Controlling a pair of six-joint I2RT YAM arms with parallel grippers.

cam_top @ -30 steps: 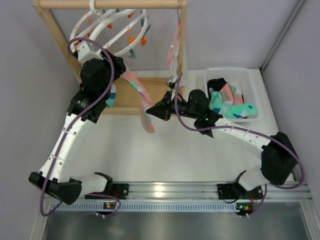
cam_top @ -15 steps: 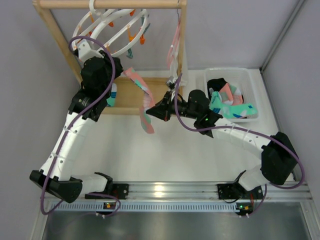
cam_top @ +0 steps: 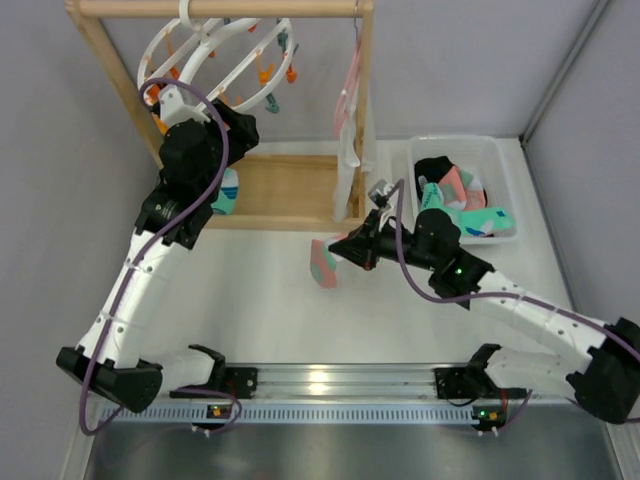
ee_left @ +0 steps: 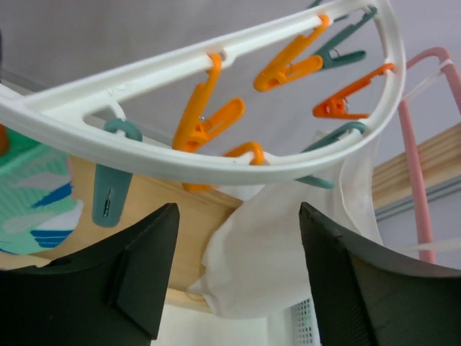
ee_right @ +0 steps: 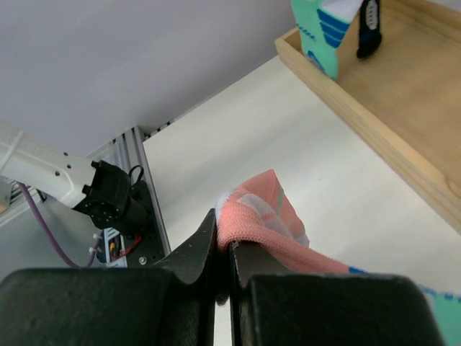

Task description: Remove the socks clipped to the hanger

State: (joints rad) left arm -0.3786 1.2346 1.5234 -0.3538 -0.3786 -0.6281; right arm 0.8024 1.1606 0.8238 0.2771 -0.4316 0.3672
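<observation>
- Counter (cam_top: pixel 260 310): carries the wooden rack (cam_top: pixel 290 195) at its far left.
- White bin (cam_top: pixel 505 160): just right of the rack; loose socks (cam_top: pixel 465 215) in teal, black and pink are piled inside.
- Hanger (ee_left: pixel 166 155): hooked on the rack's top bar and tilted, with orange and teal clips (ee_left: pixel 209 119) along the ring.
- White cloth (cam_top: pixel 347 150): hangs down the rack's right post.
- Mint-teal sock (cam_top: pixel 226 190): hangs over the left of the rack's base board; its top end is hidden behind the left arm.
- Salmon-pink sock (cam_top: pixel 323 263): in front of the rack, off the hanger, dangling over the counter.
- Right pincer (ee_right: pixel 229 252): in front of the rack, jaws clamped on the salmon-pink sock.
- Left pincer (ee_left: pixel 238 281): inside the rack, just under the hanger ring, jaws wide with nothing gripped.
</observation>
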